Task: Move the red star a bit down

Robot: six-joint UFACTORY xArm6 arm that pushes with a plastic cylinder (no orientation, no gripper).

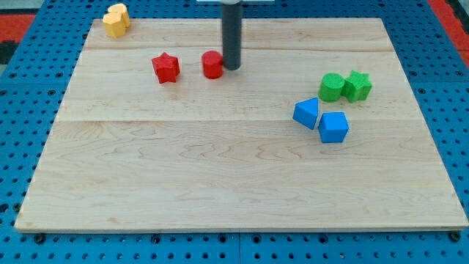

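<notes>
The red star lies on the wooden board in the upper left part of the view. A red round block sits a little to its right. My tip is the lower end of the dark rod and stands right against the red round block's right side, well to the right of the red star.
Two yellow blocks sit together at the board's top left corner. Two green blocks sit side by side at the right, a round one and a star. Two blue blocks lie just below them.
</notes>
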